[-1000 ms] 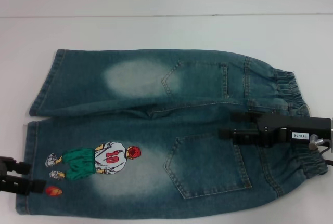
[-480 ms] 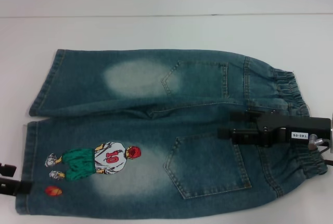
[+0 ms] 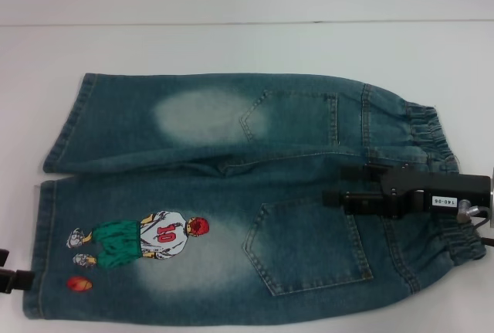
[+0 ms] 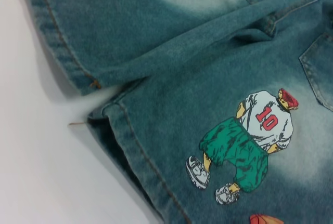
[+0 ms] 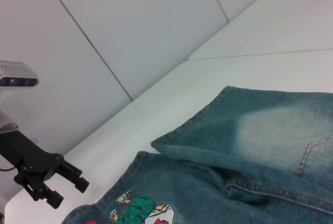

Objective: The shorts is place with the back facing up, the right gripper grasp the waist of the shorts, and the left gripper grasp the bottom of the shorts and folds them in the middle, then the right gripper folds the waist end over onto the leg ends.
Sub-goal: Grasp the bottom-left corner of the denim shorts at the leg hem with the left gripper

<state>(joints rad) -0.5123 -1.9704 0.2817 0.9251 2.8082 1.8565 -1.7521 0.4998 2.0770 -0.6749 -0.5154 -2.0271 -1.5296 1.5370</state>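
One pair blue-green washed denim shorts [image 3: 231, 194] flat on white table [image 3: 231, 47], back up: two back pockets, two pale faded patches, one footballer print [image 3: 143, 239] numbered 10. Two flat stitched leg hems [image 3: 46, 248] at robot's left, ruffled waist at right. Left gripper [image 5: 52, 182], black, two-fingered, just off nearer hem, jaws apart, holding nothing. Slim black right gripper [image 3: 347, 186] with white label over waist end; jaw state cannot tell. Beyond table, white panelled wall [image 5: 130, 26].
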